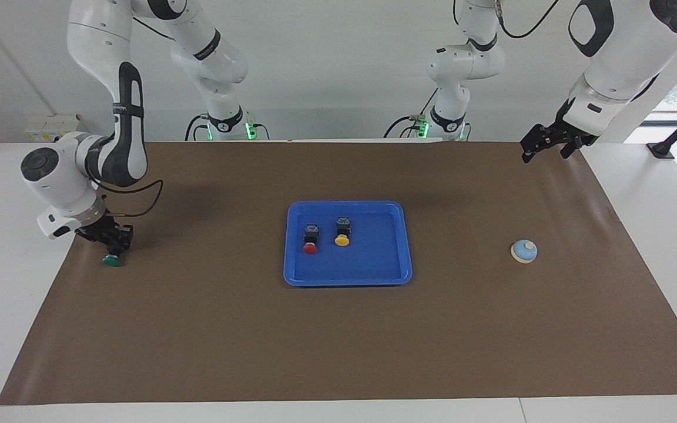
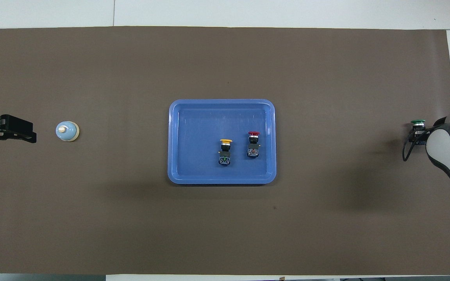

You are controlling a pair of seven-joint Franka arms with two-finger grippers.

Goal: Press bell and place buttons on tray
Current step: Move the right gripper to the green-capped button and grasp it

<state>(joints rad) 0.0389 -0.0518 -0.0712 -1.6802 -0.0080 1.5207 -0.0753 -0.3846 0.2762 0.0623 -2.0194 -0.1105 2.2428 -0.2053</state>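
The left gripper (image 1: 544,148) hangs over the brown mat's (image 1: 338,341) edge at the left arm's end, its black fingers spread and holding nothing. The right gripper (image 1: 110,242) is down at the right arm's end, fingers clenched on the black body of the green button (image 1: 111,261). 1 flat, rounded-corner blue plastic tray (image 1: 385,258) sits mid-table, holding 2 buttons side by side: the yellow button (image 1: 342,231) and the red button (image 1: 310,239). 1 domed light-blue bell (image 1: 524,251) with a cream rim stands toward the left arm's end.
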